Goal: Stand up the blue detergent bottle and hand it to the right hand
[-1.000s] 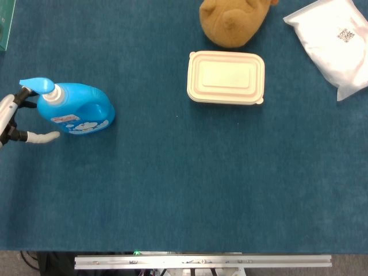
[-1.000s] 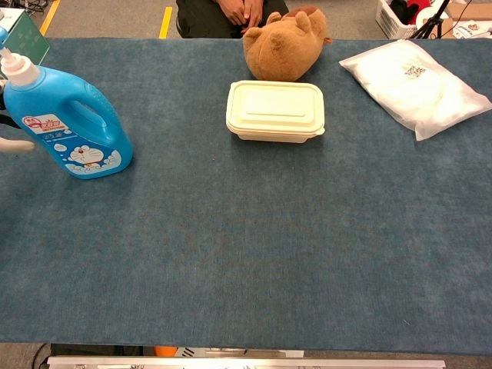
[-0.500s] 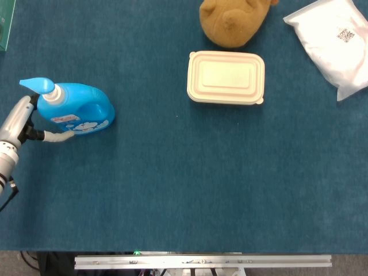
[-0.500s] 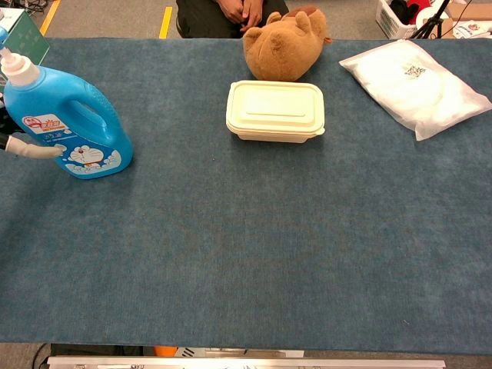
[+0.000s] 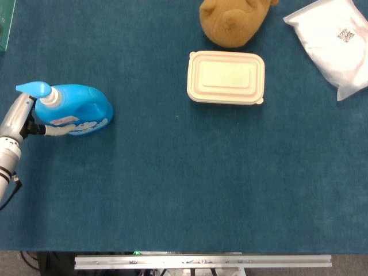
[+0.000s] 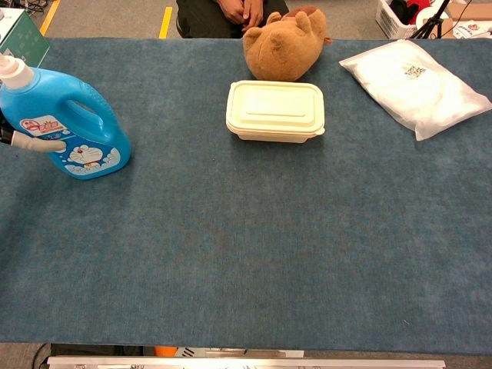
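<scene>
Left hand (image 5: 26, 121) at far left tabletop (image 5: 172, 184) edge, fingers (image 6: 38, 144) wrapped across label face of blue detergent bottle (image 6: 65, 127). Grip looks closed on it. Bottle upright, long axis vertical, spout up, immediately right of hand. Lunch box (image 5: 225, 77) mid-table, well apart. Right hand out of shot; handover means long carry rightward.

Glossy blue plastic detergent bottle (image 5: 80, 109) against the hand (image 5: 26, 121), on matt, felt-like cloth counter (image 5: 172, 184).
</scene>
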